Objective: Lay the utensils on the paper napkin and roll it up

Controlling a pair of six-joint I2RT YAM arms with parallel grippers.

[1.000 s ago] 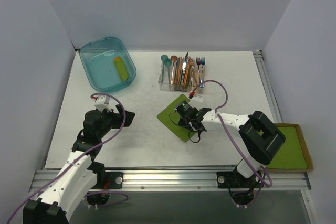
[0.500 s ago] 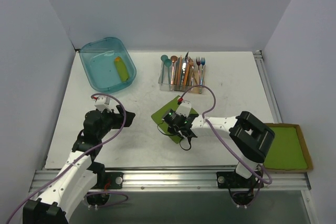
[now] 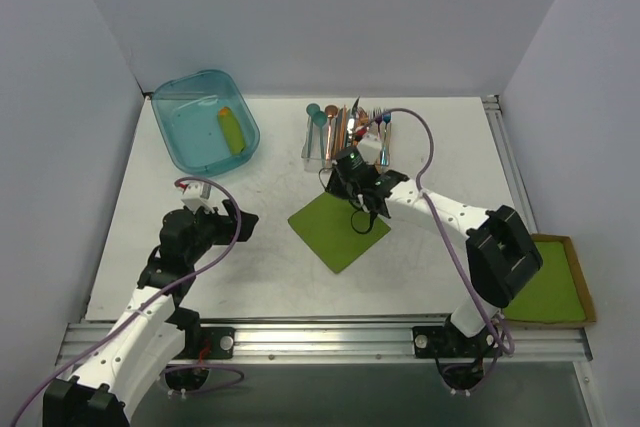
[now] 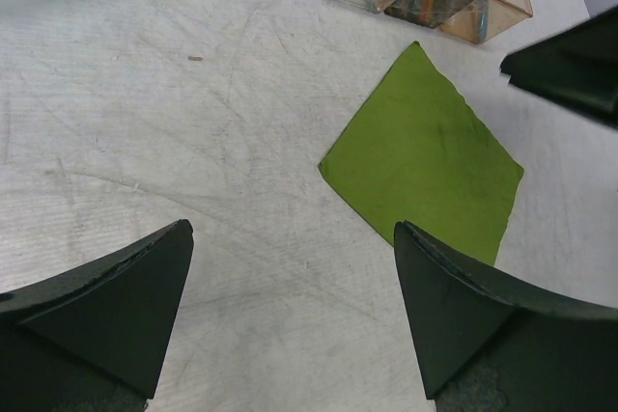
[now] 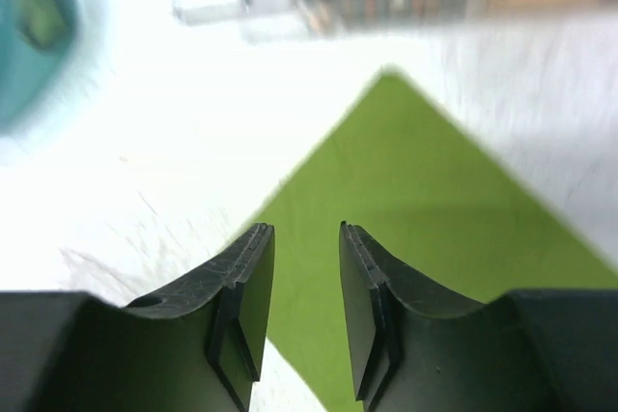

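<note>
The paper napkin (image 3: 340, 230) lies flat and bare at mid-desk, one corner aimed at the clear caddy (image 3: 345, 152), where the utensils (image 3: 348, 127) stand bunched with the other cutlery, none yet on the sheet. The right end effector (image 3: 363, 209) hangs over the napkin's far corner with its jaws narrowly parted and empty; the left end effector (image 3: 236, 219) sits well off to the side, spread wide and holding nothing. The likely trouble is the pick itself: the handles are packed tight, so a narrow gap may snag two pieces or tip the caddy, and a low pass could drag the thin sheet askew. Only the right wrist view proves the jaws are empty. The top view alone shows the cardboard-rimmed green stack (image 3: 558, 287) — an easy sheet to mistake.
</note>
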